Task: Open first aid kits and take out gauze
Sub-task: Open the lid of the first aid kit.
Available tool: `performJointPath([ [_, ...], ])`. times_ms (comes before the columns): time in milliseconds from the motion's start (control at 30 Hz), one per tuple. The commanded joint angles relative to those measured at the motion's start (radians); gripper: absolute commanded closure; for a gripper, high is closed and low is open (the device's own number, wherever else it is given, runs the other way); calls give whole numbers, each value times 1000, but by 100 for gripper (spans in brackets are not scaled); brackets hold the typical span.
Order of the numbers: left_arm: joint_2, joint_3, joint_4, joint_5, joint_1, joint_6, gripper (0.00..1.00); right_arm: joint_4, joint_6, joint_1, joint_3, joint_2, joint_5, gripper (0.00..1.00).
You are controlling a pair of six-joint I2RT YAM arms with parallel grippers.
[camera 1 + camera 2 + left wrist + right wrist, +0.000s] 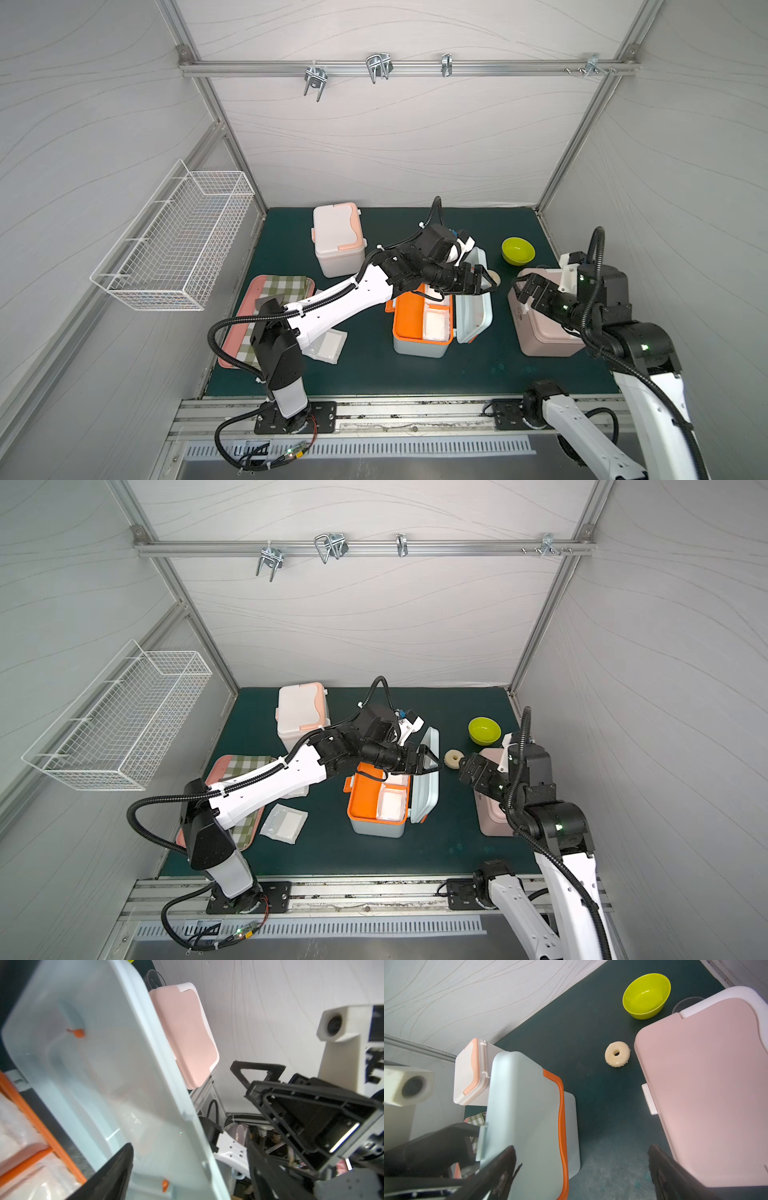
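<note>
The left gripper (486,282), jaws spread wide and clamping nothing, straddles the free edge of the raised lid (473,311) of the pale blue first aid kit (419,349) at the centre of both top views. The lid stands roughly upright on its hinge, apparently steadied there so the orange inner tray (409,320) lies exposed. A gauze pad (436,325) in its clear pouch fills the tray's right-hand compartment, not yet lifted out. A second pouch (284,823) lies flat on the dark green mat (332,854) at lower left of the kit.

At the right of the frame the right gripper (524,289), likewise wide and empty, hovers over the dusty pink kit (544,332). Its lid is shut and its white clasp (649,1098) faces the gap between the two boxes, so the gripper seems placed to work that clasp next. The white kit (336,232) with peach trim sits closed at upper centre-left.

All three kits are smooth, round-cornered moulded plastic, and the blue lid looks milky and translucent in the left wrist view. The pouches are glossy and crinkled around soft square pads. Between the blue and pink kits lies a cream ring (610,1057) shaped like a doughnut. A glossy lime-green bowl (518,250) sits behind it. At left, a folded checked cloth (286,286) rests on a pink tray (237,324).
</note>
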Motion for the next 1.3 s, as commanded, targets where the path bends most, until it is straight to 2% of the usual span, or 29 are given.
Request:
performJointPath([
  [0,-82,20,-42,-47,11,73,4,-2,-23,-6,-6,10,-83,1],
  [367,-287,-274,-47,-181,102,80,3,128,-30,-8,-104,22,-296,1],
  [567,-311,-383,-54,-243,138,82,5,181,-10,-27,-194,55,-359,1],
  [700,-278,-379,-74,-273,138,97,6,182,-9,-44,-208,71,-365,1],
  [833,-221,-319,-145,-329,138,133,13,166,-32,-50,-191,79,-366,1],
  [967,-169,-249,-204,-382,130,162,27,166,-110,-50,-188,69,-425,1],
  [1033,-136,-206,-237,-411,120,178,33,179,-155,-50,-195,65,-506,1],
  [1167,-52,-108,-305,-466,115,201,40,221,-167,-45,-232,67,-656,8],
  [1267,15,-35,-348,-485,114,217,42,241,-167,-14,-264,78,-672,16],
])
